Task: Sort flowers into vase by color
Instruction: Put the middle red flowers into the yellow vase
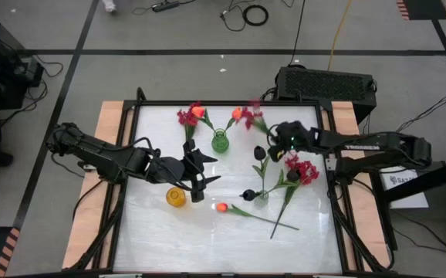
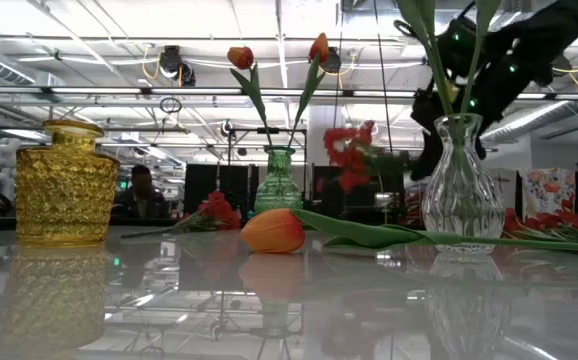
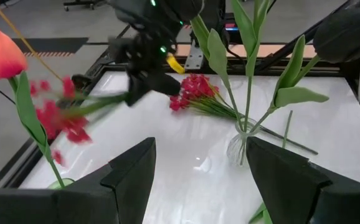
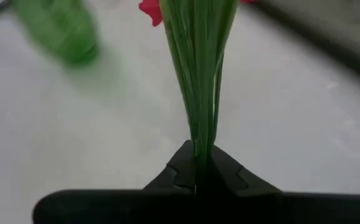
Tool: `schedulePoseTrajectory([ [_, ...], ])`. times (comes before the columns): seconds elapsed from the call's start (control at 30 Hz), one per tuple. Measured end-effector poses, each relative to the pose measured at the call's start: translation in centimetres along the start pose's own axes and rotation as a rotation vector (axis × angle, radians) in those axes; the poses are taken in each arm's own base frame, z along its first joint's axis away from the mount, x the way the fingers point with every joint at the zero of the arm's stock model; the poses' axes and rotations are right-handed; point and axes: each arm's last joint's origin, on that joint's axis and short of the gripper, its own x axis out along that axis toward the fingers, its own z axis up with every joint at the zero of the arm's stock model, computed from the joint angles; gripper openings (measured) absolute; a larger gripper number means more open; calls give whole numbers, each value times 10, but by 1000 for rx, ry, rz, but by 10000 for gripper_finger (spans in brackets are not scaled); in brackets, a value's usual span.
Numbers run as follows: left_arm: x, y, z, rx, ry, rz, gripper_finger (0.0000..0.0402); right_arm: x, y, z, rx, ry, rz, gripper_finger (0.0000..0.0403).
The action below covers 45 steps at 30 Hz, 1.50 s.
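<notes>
Take the green vase [image 1: 220, 141] as your landmark. Your right gripper [image 4: 197, 177] is pinched tight on the green stems of a crimson-pink spray [image 1: 252, 120], which it holds in the air just to the right of that vase; gripping low on the stems leaves the bloom end free, which would suit feeding the stems down a vase neck. The green vase already carries two orange tulip buds [image 2: 240, 57], so by colour the crimson spray probably belongs elsewhere.

Your left gripper [image 3: 198, 165] hangs with fingers spread wide and nothing between them, in front of the green vase and a little to its left, next to the yellow vase [image 1: 176, 197], which looks empty. The clear vase [image 2: 459, 190], in front and to the right of the green one, holds black blooms [image 1: 259, 153]. A loose tulip [image 1: 223, 207] lies on the table nearer the front, more crimson sprays [image 1: 304, 170] lie beyond the clear vase, and another spray [image 1: 187, 117] lies just to the green vase's left.

The held bloom is blurred in the left wrist view and cut off in the right wrist view, so you can't judge its size. The low view shows the right gripper's fingers just left of the clear vase's neck.
</notes>
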Motion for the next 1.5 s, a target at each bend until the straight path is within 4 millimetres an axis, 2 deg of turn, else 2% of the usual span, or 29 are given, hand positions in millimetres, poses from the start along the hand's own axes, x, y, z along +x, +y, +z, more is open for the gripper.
schedulePoseTrajectory([
  [0.23,0,0,0,-2,-5,1,258,-40,-15,37,63,-194,-163,4],
  [0.57,0,-1,6,-4,-59,-4,258,-124,-25,82,81,-522,-109,4],
  [0.67,0,-1,9,-18,-86,-8,258,-152,-23,95,88,-626,11,4],
  [0.87,-1,-1,18,-54,-174,-1,258,-194,-7,119,133,-887,443,4],
  [0.97,-4,-2,25,-50,-241,2,258,-202,5,127,135,-973,636,4],
  [1.07,-8,-5,35,-39,-343,-6,258,-200,23,133,134,-1009,754,4],
  [1.3,-17,1,57,-34,-569,23,258,-174,77,142,106,-1096,942,4],
  [1.5,-15,12,62,-88,-617,48,258,-159,119,147,33,-1105,992,4],
])
